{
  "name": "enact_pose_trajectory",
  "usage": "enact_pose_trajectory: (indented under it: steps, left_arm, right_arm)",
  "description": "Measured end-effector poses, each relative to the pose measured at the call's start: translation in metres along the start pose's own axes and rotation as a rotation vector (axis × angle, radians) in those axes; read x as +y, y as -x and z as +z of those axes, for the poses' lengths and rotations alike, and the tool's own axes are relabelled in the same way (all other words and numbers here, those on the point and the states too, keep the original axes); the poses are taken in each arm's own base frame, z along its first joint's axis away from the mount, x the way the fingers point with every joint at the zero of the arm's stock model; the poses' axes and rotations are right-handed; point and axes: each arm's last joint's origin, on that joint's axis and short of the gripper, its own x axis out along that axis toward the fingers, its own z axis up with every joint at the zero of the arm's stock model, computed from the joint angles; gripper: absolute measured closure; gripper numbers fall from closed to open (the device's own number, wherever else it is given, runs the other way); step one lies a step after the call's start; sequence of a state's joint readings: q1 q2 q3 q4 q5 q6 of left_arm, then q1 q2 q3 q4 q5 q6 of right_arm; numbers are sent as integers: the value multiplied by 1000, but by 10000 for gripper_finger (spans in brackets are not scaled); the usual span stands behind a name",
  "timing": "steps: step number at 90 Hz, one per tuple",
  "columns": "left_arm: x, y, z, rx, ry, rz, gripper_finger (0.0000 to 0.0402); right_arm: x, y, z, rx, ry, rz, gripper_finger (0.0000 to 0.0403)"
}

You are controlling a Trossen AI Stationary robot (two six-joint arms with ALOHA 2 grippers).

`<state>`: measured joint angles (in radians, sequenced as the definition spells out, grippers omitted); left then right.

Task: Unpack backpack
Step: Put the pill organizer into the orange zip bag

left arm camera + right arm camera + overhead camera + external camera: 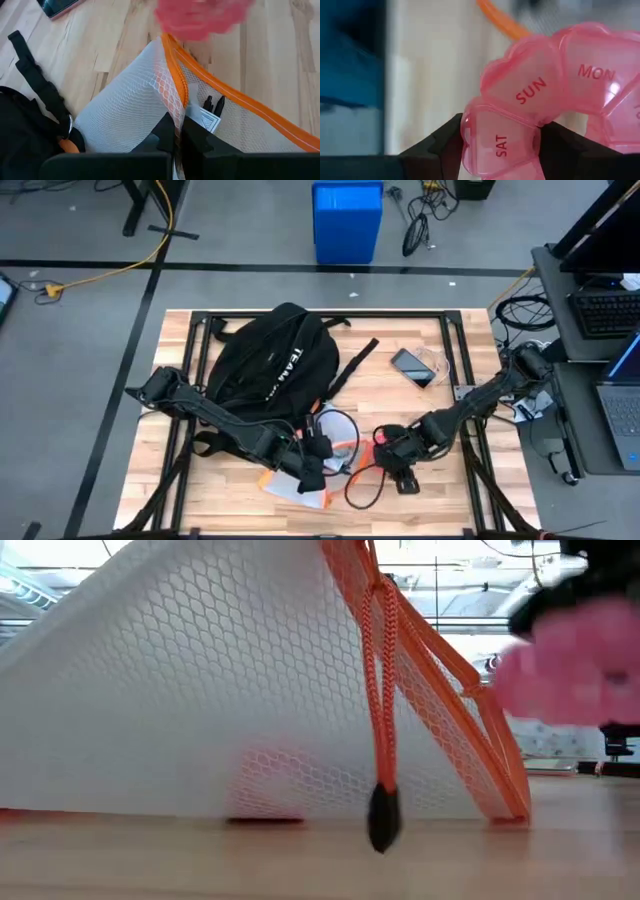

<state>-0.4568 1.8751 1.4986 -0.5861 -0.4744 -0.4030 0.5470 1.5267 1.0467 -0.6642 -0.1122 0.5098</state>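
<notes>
Pink pill organizer (555, 95) between right jaws

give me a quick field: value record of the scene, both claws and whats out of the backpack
backpack: black, lying at the table's far left
left claw: shut on the mesh pouch's orange edge
mesh pouch: white mesh with orange trim, near front edge, held up
right claw: shut on the pill organizer
pill organizer: pink, day-labelled, held beside the pouch
phone: on the table, right of the backpack
</notes>
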Motion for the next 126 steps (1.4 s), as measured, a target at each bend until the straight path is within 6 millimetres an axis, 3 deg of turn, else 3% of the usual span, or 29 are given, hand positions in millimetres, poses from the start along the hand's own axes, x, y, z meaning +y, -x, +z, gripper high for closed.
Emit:
enact_pose_trajectory:
  steps: [22,55,74,98,126]
  left_arm:
    - [3,-2,1,1,8,7,402]
    - [6,-3,2,0,13,10,402]
    - [5,-3,2,0,13,10,402]
    - [5,-3,2,0,13,10,402]
    - [5,-3,2,7,-9,2,402]
  right_arm:
    - [25,8,22,-241,109,136,212]
    - [15,-19,42,-333,183,78,209]
    - [10,-39,53,-236,201,0,210]
    - [12,-45,89,-48,266,-184,210]
    - [-10,-56,104,50,383,-272,210]
